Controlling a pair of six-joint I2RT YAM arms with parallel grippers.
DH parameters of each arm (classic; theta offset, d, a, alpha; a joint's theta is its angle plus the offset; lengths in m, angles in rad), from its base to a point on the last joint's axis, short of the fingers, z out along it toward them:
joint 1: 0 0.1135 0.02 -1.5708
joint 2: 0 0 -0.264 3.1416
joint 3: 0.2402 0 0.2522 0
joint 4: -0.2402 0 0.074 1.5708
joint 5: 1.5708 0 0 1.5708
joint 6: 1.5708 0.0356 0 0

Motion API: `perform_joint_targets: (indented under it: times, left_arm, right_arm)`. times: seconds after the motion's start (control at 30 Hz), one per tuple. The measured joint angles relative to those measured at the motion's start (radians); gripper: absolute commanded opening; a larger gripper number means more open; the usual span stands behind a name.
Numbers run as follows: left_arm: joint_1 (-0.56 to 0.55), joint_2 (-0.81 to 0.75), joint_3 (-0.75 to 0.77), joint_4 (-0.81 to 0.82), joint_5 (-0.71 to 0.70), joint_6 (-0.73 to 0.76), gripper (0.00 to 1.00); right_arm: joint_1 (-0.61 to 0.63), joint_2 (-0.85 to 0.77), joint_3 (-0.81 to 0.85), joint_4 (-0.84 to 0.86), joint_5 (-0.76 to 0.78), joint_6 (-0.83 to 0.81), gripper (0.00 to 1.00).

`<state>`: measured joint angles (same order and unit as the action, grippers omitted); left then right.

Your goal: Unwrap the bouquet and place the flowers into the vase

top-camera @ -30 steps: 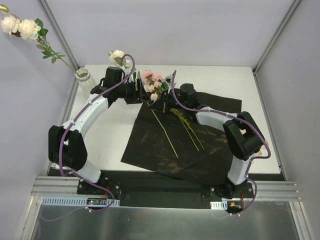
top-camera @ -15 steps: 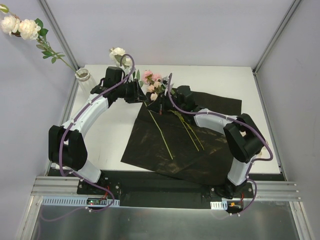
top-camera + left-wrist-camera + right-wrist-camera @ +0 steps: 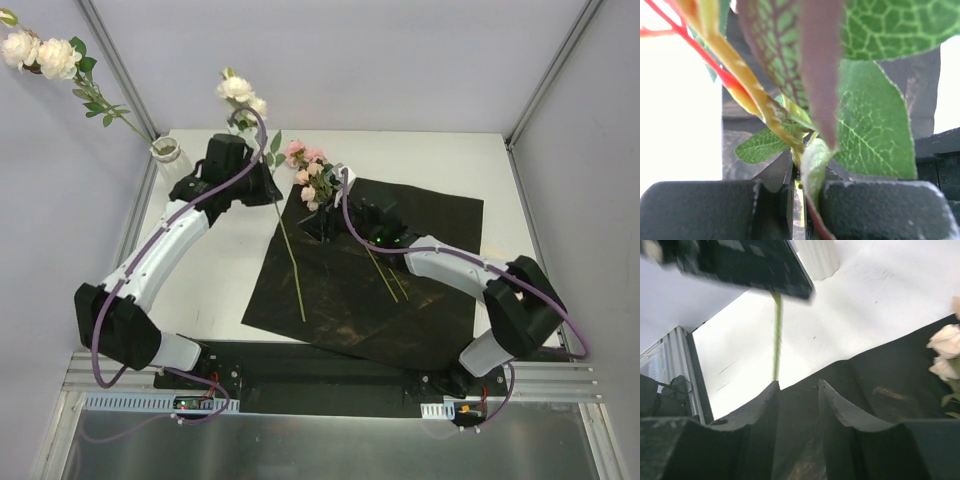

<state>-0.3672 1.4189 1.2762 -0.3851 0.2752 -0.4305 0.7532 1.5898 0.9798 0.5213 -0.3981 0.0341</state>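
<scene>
Top external view shows my left pincer clenched on the thin green stem of a cream rose, over the far left part of the bench. The rose's head is up high, and the stem slants down over the left side of the black paper. Left wrist view shows that stem squeezed between my fingers, with big green leaves right in front. My right pincer is well above the far side of the paper, just beside the pink roses. Its jaws stand apart and hold nothing. Two more stems lie on the paper. The white vase stands at the far left corner of the bench, with another cream flower in it.
</scene>
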Motion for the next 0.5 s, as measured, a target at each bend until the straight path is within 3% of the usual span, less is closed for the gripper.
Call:
perform_joint_targets:
  times: [0.23, 0.5]
  left_arm:
    - [0.002, -0.134, 0.311, -0.132, -0.384, 0.113, 0.00]
    - [0.036, -0.135, 0.722, -0.105, -0.859, 0.275, 0.00]
  right_arm:
    - [-0.032, -0.127, -0.064, 0.005, 0.074, -0.074, 0.40]
    - [-0.091, -0.119, -0.072, -0.012, 0.099, -0.096, 0.40]
